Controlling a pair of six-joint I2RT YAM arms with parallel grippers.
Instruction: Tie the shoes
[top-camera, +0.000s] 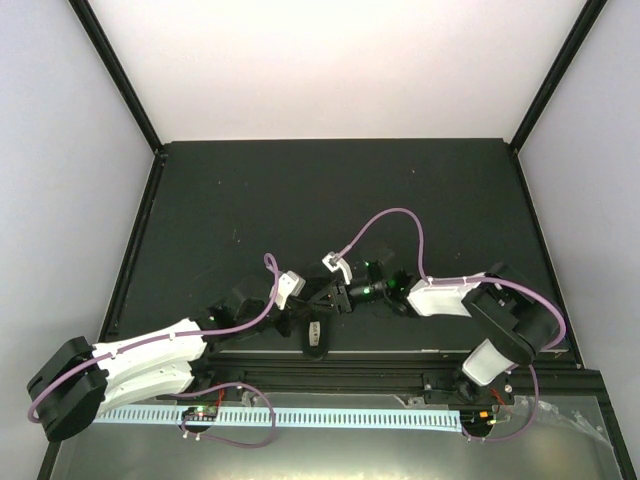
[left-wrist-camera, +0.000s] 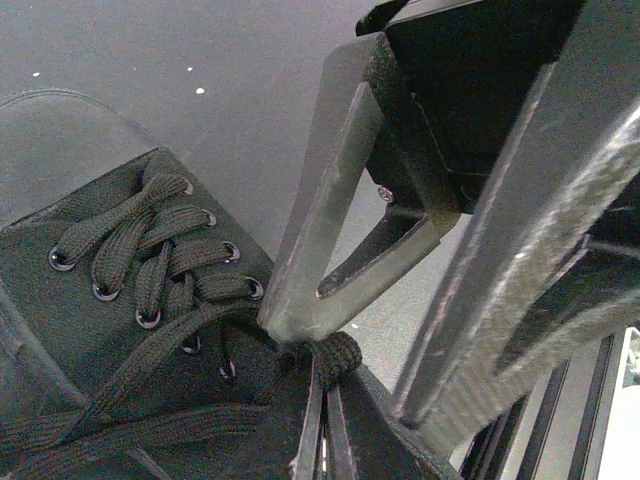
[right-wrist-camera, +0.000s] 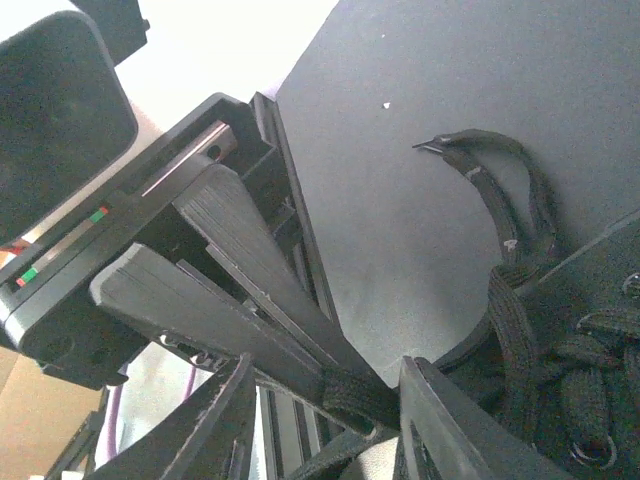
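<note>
1. Location of the shoe (top-camera: 316, 335): it lies on the dark desk (top-camera: 300, 200) near the front edge, between the 2 arms. Its pale patch faces up in the top view. In the left wrist view the shoe (left-wrist-camera: 80, 330) fills the lower left, with the crossed laces (left-wrist-camera: 150, 260) threaded through the metal eyelets.

2. Left hand (top-camera: 308, 305): its fingers are pressed together on 1 strand of lace (left-wrist-camera: 335, 355) just beside the shoe. The right wrist view confirms this: the 2 dark fingers of the left hand (right-wrist-camera: 350, 385) converge and pinch the strand.

3. Right hand (top-camera: 335, 295): it is spread. Its 2 fingers stand 1 on each side of the pinched strand, and the right hand (right-wrist-camera: 328, 365) does not grip it.

4. A second lace strand (right-wrist-camera: 500, 190) lies on the desk in a loose loop beside the shoe.
</note>
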